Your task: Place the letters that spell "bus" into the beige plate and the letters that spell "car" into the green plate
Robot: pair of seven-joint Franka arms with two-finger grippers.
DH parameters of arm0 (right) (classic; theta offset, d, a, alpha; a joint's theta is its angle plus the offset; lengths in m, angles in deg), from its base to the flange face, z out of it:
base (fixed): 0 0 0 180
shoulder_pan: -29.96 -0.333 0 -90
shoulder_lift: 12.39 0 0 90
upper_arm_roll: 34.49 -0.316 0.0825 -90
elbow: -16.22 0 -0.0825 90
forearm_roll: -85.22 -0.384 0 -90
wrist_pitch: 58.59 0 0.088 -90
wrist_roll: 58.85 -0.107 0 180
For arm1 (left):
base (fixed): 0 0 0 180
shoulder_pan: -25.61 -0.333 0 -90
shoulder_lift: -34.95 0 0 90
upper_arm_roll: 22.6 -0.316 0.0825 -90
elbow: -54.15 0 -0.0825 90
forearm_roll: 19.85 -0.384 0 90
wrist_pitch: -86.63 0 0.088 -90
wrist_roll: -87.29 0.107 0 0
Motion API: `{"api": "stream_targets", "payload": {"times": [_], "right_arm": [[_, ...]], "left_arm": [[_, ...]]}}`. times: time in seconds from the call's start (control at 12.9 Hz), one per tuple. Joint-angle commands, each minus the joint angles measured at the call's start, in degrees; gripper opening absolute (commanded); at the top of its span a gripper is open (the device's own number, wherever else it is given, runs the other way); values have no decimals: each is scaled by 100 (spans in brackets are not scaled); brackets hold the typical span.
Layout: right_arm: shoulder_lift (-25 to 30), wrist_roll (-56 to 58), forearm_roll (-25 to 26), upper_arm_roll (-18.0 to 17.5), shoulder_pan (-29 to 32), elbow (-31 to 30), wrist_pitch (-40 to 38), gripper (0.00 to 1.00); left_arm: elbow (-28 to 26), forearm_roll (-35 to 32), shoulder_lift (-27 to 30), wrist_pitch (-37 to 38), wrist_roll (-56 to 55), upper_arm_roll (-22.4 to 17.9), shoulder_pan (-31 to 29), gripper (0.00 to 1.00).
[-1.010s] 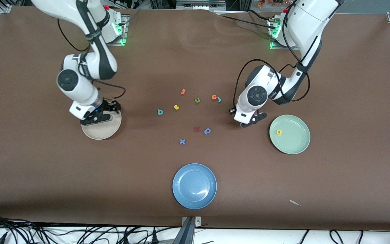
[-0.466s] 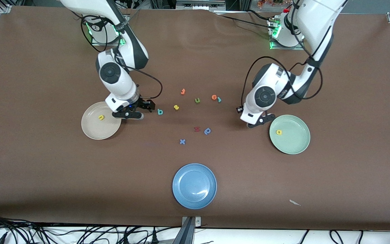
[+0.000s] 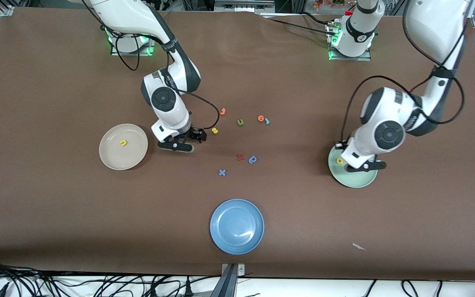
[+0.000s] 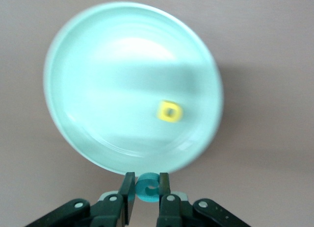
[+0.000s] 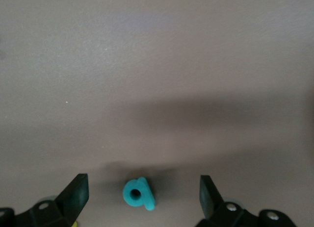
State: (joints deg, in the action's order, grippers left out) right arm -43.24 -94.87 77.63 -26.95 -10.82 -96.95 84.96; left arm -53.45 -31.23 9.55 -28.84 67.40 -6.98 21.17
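Note:
My left gripper [image 3: 364, 166] [image 4: 147, 190] is shut on the teal c [image 4: 148, 188] and hangs over the edge of the green plate [image 3: 357, 180] [image 4: 113, 89]. The yellow a [image 3: 339, 161] [image 4: 170, 112] lies in that plate. My right gripper [image 3: 184, 141] [image 5: 142, 188] stands open low over the table, straddling the teal b [image 5: 139, 193], which the front view hides. The yellow u [image 3: 123, 143] lies in the beige plate [image 3: 114, 159]. The yellow s [image 3: 215, 130] lies on the table beside the right gripper. The light-blue r [image 3: 267, 121] lies toward the left arm's end.
Loose on the table are a green u [image 3: 240, 122], orange letters [image 3: 222, 111] [image 3: 261, 118], a red letter [image 3: 240, 156], a darker blue letter [image 3: 252, 159] and a blue x [image 3: 222, 172]. A blue plate [image 3: 236, 226] sits nearest the front camera.
My right gripper left the beige plate, leaving the yellow u in it, and moved over the teal b. My left gripper carried the teal c over to the green plate.

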Motion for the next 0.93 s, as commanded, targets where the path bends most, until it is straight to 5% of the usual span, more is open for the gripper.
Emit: {"api": "stream_targets", "payload": {"times": [0.0,0.08,0.16,0.23,0.31,0.62,0.85], "right_arm": [[-175,-107,-6,28,-114,181,-55,99],[-245,-107,-6,28,-175,181,-38,99],[-280,-116,-15,28,-202,181,-20,99],[-281,-116,-15,28,-228,173,-20,93],[-281,-116,-15,28,-237,155,-11,86],[-263,-107,-15,28,-281,120,-2,51],[-246,-116,-15,28,-281,120,-2,43]], "left_arm": [[56,-251,-272,-158,529,64,-187,25],[29,-251,-413,-255,634,73,-205,29],[29,-242,-475,-256,644,73,-214,49],[29,-216,-476,-256,644,82,-206,87],[29,-155,-458,-230,635,108,-205,98],[29,617,-282,-37,-152,503,-179,96],[12,760,-264,-45,-1793,1012,-144,94]]}}
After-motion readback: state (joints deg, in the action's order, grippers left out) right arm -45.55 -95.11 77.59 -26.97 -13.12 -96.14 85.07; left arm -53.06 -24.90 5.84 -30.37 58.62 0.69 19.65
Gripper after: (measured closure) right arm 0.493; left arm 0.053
